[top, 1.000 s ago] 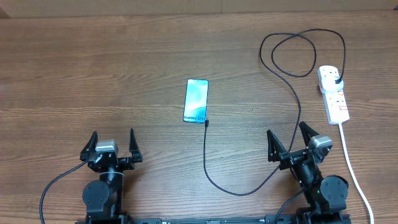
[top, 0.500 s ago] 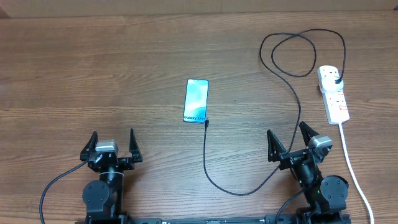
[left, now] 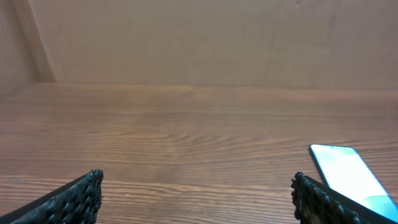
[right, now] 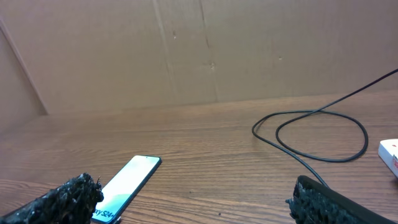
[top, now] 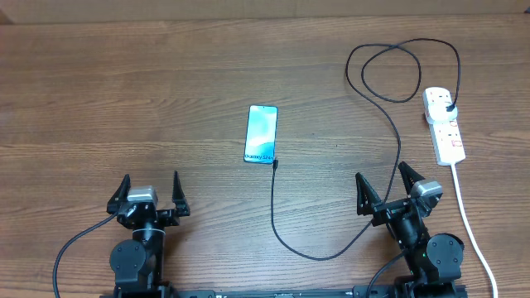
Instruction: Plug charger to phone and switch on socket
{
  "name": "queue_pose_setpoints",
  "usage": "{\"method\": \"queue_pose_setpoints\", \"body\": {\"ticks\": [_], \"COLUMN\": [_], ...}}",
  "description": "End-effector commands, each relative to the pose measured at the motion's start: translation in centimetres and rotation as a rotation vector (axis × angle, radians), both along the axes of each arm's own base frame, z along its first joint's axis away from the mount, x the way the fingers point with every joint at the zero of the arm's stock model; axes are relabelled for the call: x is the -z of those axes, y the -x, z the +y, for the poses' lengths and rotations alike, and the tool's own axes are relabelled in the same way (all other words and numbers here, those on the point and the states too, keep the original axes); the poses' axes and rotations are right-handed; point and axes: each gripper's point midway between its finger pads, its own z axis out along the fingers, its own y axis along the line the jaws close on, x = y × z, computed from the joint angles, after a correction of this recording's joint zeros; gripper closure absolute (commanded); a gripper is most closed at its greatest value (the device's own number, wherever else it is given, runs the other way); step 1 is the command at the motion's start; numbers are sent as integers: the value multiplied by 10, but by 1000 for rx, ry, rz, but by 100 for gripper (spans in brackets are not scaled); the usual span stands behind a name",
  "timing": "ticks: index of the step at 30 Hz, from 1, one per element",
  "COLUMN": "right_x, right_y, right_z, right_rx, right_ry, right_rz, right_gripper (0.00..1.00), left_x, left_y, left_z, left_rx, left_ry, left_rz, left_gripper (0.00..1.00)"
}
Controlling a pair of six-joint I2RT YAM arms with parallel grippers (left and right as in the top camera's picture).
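The phone lies flat mid-table, light blue screen up, "Galaxy S24" text at its near end. It also shows in the left wrist view and the right wrist view. The charger cable runs from its tip at the phone's near right corner, loops along the table and ends in a black plug seated in the socket strip at far right. My left gripper is open and empty near the front edge. My right gripper is open and empty, above the cable.
The strip's thick white cord runs toward the front edge, right of my right arm. The cable forms a loop at the back right. A brown cardboard wall stands behind the table.
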Motion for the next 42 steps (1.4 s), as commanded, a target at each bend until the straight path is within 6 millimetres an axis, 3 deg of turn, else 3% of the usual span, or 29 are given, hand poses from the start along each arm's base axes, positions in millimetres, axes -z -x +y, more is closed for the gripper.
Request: {"method": "queue_pose_setpoints", "body": {"ticks": [1, 5, 6, 12, 16, 24, 30, 36, 42], "right_x": [3, 3, 3, 3, 3, 3, 3, 3, 3], "right_y": [0, 0, 0, 0, 0, 0, 0, 0, 0], "right_z": [0, 0, 0, 0, 0, 0, 0, 0, 0], "right_rx": [3, 3, 3, 3, 3, 3, 3, 3, 3], "right_ry": [-2, -2, -2, -2, -2, -2, -2, -2, -2], "right_rz": [1, 1, 1, 1, 1, 1, 1, 1, 1], "right_gripper": [0, 0, 0, 0, 0, 0, 0, 0, 0], "left_x": [-3, -8, -9, -16, -40, -108, -159, -189, -193], "left_y": [0, 4, 7, 9, 12, 29, 48, 54, 37], "left_z": [-18, -49, -60, -65, -70, -74, -74, -64, -58], "left_rx": [101, 257, 305, 308, 388, 542, 544, 422, 338], "left_ry": [119, 465, 633, 1006, 986, 901, 638, 439, 433], "left_rz": [-15, 5, 39, 78, 3, -248, -379, -343, -145], "left_gripper": [0, 0, 0, 0, 0, 0, 0, 0, 0]}}
